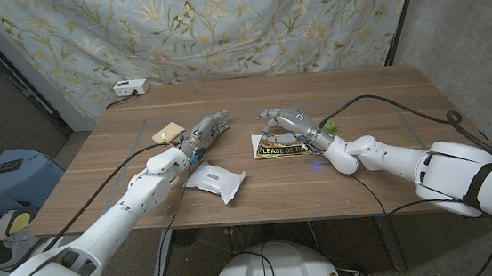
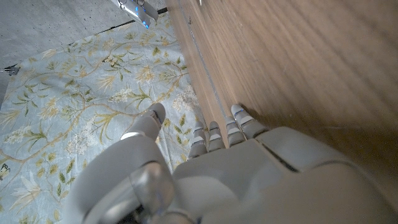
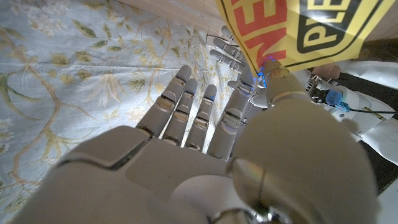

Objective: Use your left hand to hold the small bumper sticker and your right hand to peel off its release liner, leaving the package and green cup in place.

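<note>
Head view: right hand point(image 1: 285, 119) over bumper sticker point(image 1: 283, 147); left hand point(image 1: 201, 134) apart.

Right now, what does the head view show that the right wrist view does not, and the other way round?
Head view, not the right wrist view: the white plastic package and the small green cup. Right wrist view, not the head view: legible red lettering on the yellow-and-black bumper sticker. Both: that sticker, the right hand and the floral cloth.
</note>
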Controlling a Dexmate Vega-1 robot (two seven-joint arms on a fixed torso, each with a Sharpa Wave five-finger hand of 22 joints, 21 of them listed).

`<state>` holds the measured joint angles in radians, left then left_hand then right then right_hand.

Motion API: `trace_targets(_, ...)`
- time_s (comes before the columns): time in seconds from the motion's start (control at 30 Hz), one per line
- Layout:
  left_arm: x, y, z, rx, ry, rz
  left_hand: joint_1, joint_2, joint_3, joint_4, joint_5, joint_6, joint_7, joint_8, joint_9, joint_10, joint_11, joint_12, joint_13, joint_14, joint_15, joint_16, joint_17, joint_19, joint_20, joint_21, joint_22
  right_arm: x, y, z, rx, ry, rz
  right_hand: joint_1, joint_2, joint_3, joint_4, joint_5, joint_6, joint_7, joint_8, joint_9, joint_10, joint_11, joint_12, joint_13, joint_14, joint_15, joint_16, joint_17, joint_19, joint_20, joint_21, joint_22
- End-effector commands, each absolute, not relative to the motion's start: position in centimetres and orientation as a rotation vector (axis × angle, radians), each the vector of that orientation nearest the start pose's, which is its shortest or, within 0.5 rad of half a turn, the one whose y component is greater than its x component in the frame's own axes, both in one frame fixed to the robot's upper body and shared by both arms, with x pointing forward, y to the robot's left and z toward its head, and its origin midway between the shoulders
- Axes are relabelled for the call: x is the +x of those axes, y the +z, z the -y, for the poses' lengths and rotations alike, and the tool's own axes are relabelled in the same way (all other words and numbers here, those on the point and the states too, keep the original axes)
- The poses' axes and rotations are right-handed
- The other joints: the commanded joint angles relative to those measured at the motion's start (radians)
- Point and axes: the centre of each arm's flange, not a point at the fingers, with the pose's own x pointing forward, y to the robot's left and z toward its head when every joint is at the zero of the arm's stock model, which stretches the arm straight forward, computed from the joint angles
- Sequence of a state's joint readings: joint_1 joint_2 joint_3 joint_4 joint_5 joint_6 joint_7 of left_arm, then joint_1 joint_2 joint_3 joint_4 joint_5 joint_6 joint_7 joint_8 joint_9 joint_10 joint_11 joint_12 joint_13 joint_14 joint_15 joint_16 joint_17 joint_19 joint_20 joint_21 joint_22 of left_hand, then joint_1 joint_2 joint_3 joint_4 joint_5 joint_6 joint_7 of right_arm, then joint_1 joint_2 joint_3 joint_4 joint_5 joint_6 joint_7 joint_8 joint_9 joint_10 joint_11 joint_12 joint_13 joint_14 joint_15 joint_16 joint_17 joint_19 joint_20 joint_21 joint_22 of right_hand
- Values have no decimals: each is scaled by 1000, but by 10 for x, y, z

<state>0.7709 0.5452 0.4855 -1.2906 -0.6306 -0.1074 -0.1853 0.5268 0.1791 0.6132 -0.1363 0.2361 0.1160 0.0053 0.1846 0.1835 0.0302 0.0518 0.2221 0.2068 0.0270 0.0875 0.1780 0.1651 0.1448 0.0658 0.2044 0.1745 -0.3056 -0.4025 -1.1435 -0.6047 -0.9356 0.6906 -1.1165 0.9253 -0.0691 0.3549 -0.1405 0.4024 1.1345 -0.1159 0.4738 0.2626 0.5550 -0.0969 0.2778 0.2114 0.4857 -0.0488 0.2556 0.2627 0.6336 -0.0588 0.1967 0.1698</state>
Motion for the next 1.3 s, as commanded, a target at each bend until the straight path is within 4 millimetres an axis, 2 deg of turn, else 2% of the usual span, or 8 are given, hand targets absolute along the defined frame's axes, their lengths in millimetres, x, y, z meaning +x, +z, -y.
trace_targets(0.03,667,-49,-240,109,-434,401,10,-1,-1,1,6,-1,-3,3,2,-4,-3,-1,2,8,7,6,5,4,5,-2,4,646,-49,156,-1298,142,1460,4,5,7,0,-4,11,-1,9,6,9,1,4,2,9,-153,6,3,8,-9,5,3)
trace_targets(0.17,663,-46,-238,85,-423,375,13,-5,-2,-3,7,14,0,9,2,2,-1,1,2,13,10,7,5,7,5,-1,4,645,-46,157,-1300,136,1468,4,6,8,0,-5,11,0,11,7,7,-3,2,2,12,-152,6,4,9,-9,5,3)
trace_targets(0.3,656,-41,-236,61,-426,300,20,-27,-10,-18,9,39,12,14,1,12,11,4,1,30,17,9,4,39,28,9,3,644,-44,158,-1299,128,1472,5,7,8,0,-6,11,0,13,8,7,-1,1,2,12,-151,5,4,10,-9,5,3)
trace_targets(0.53,639,-27,-238,63,-447,175,50,-50,-16,-39,14,24,60,4,1,7,47,-1,0,26,48,2,6,42,48,5,4,642,-42,157,-1296,113,1483,11,3,9,-4,-9,13,2,19,11,-9,3,-10,1,-1,-137,-3,4,8,-6,3,3)
trace_targets(0.67,631,-19,-239,72,-450,148,66,-61,-20,-42,16,9,84,1,2,-12,62,-7,2,6,74,-3,7,36,65,1,4,640,-40,156,-1296,106,1490,15,-3,10,-7,-11,14,2,24,13,-30,5,-23,0,-16,-116,-14,2,-1,1,-1,2)
trace_targets(0.83,627,-14,-238,20,-470,98,75,-69,-25,-40,16,8,106,3,2,-24,79,-10,3,-11,90,-5,8,24,77,-4,4,638,-39,155,-1298,103,1497,16,-3,11,-7,-11,16,3,26,14,-36,6,-28,-1,-21,-112,-17,1,-5,4,-3,2)
trace_targets(1.1,621,-1,-236,56,-485,83,92,-81,-32,-40,17,26,133,11,2,16,88,9,7,21,96,10,9,52,87,6,5,639,-38,153,-1299,96,1497,15,-1,12,-5,-12,14,2,28,15,-36,10,-30,-2,-21,-111,-19,1,-7,6,-3,2)
trace_targets(1.3,619,10,-232,96,-484,98,130,-99,-40,-42,22,102,159,36,6,66,81,33,18,90,85,26,12,92,81,18,9,639,-35,153,-1300,84,1502,15,-1,13,-5,-13,14,1,30,16,-35,10,-32,-2,-20,-113,-19,1,-8,6,-3,2)
